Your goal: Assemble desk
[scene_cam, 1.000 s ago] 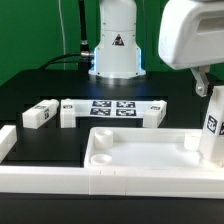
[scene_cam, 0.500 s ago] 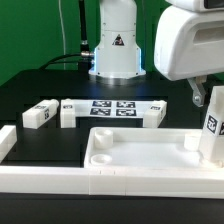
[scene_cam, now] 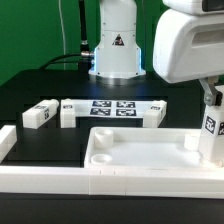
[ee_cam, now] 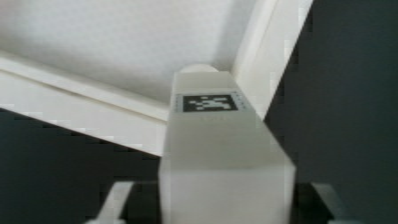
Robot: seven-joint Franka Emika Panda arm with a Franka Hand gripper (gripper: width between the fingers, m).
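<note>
In the exterior view my gripper (scene_cam: 207, 95) was mostly hidden behind my own white wrist housing (scene_cam: 190, 45), and the picture's right edge cut off the upright leg (scene_cam: 212, 135) below it. In the wrist view the leg ran up the middle of the frame, and its tag (ee_cam: 212, 103) was plain to see but too small to read. My fingers (ee_cam: 118, 203) had closed on the leg.

Gripper (scene_cam: 209, 97) hangs low, pointing straight down.

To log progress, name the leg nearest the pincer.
The upright leg at the tabletop on the exterior view's right, under the pincer; the other legs lie behind, apart.
</note>
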